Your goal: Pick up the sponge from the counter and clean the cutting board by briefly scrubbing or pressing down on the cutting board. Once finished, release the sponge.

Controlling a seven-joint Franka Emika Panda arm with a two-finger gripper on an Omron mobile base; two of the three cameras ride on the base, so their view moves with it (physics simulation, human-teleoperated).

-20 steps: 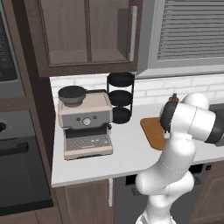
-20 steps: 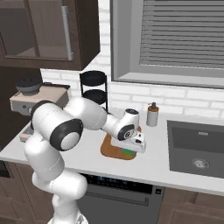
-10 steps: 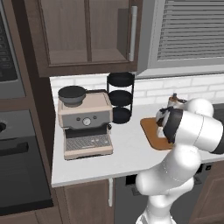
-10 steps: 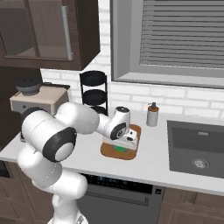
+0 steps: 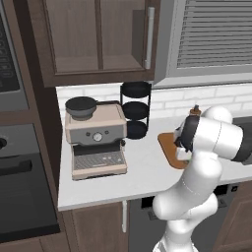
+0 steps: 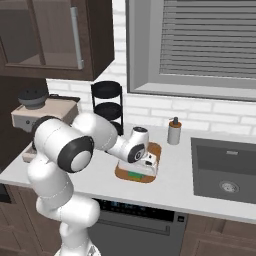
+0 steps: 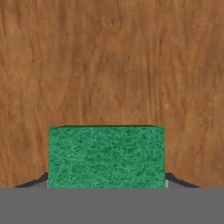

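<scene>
In the hand view the green sponge (image 7: 106, 156) sits between my two dark fingertips (image 7: 40, 179), pressed close against the orange-brown cutting board (image 7: 109, 61) that spreads behind it. My gripper (image 7: 106, 181) is shut on the sponge. From the right base view the gripper (image 6: 142, 171) points down at the front part of the cutting board (image 6: 154, 148), with the sponge (image 6: 133, 174) as a green strip under it. The board lies on the white counter (image 6: 165, 192). In the left base view my forearm covers most of the cutting board (image 5: 167, 146).
A coffee machine (image 5: 96, 138) stands at the counter's left, with a black tiered rack (image 5: 136, 109) behind the board. A soap dispenser (image 6: 174, 131) stands by the backsplash and a dark sink (image 6: 225, 172) lies to the right. Wall cabinets (image 5: 98, 34) hang overhead.
The hand has slid a little back and forth over the board with the sponge held. The board has not moved.
</scene>
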